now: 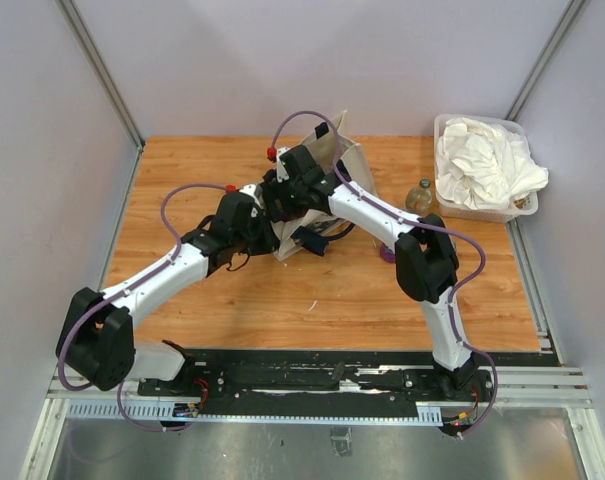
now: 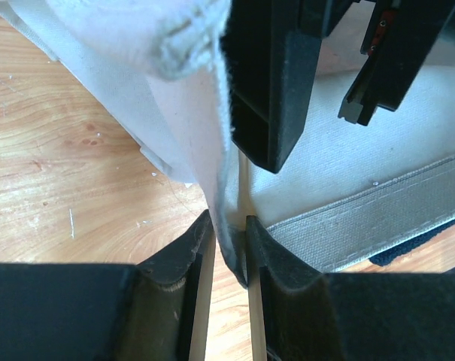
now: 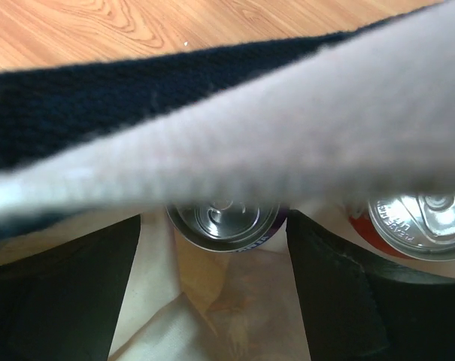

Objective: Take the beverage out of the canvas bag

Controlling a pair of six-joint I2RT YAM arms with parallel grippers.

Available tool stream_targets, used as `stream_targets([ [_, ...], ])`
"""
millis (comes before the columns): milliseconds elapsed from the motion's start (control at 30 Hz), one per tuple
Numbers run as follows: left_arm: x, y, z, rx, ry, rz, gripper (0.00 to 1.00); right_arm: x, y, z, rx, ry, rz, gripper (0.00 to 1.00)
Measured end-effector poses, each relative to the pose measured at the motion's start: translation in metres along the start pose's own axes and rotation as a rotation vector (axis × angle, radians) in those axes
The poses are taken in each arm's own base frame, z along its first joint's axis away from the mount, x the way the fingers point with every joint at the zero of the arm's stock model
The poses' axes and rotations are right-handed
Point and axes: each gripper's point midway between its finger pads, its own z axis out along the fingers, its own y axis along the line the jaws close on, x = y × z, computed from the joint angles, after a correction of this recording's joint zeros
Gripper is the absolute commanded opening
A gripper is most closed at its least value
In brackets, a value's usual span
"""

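Observation:
The cream canvas bag (image 1: 350,165) stands upright at the table's middle, mouth facing up. My left gripper (image 1: 264,218) is shut on the bag's rim; in the left wrist view the canvas fold (image 2: 229,226) is pinched between the jaws (image 2: 231,244). My right gripper (image 1: 285,197) reaches into the mouth. In the right wrist view it (image 3: 213,226) stands open, its tips on either side of a purple beverage can (image 3: 223,222) seen top-on. An orange can (image 3: 419,226) lies to its right. The blurred rim (image 3: 287,128) and navy strap (image 3: 99,98) cross the top.
A clear tub of white cloths (image 1: 482,165) stands at the back right, with a small glass bottle (image 1: 419,197) beside it. A purple object (image 1: 387,252) shows under the right arm. Grey walls close in the wooden table (image 1: 312,300) on three sides.

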Motion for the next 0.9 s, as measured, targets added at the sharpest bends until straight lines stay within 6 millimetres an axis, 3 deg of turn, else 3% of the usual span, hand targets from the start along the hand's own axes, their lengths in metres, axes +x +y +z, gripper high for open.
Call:
stream_targets([
  [533,-0.003,0.002,-0.005,-0.006,-0.026,0.001,0.26,0.000,-0.003,0.008,0.016,-0.005,0.033,0.74],
  [833,-0.003,0.002,-0.005,-0.009,-0.026,0.001,0.26,0.003,-0.006,0.011,0.031,0.004,0.042,0.28],
  [867,-0.003,0.002,-0.005,-0.009,-0.026,0.001,0.26,0.003,-0.007,0.011,0.031,0.004,0.042,0.07],
  [900,-0.002,0.003,-0.005,-0.010,-0.025,0.001,0.26,0.003,-0.007,0.011,0.032,0.003,0.043,0.01],
])
